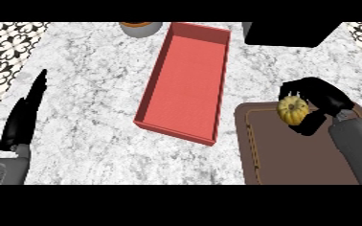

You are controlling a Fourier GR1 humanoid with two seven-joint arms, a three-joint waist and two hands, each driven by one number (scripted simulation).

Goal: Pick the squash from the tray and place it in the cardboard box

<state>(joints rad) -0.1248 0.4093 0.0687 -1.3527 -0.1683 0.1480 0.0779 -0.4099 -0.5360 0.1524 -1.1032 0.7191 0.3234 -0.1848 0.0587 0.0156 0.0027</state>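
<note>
A small yellow squash point(292, 109) sits at the far end of the dark brown tray point(283, 158) on the right. My right hand point(320, 97) curls round it from behind, fingers and thumb on either side of it. The red open box point(187, 84) lies in the middle of the counter, to the left of the tray, with nothing inside. My left hand point(25, 112) rests at the left edge, fingers straight and pointing up.
A grey bowl with an orange inside point(139, 28) stands at the back, just left of the box's far end. A black object point(290, 32) occupies the back right corner. Patterned tiling point(16, 43) borders the marble counter at the far left.
</note>
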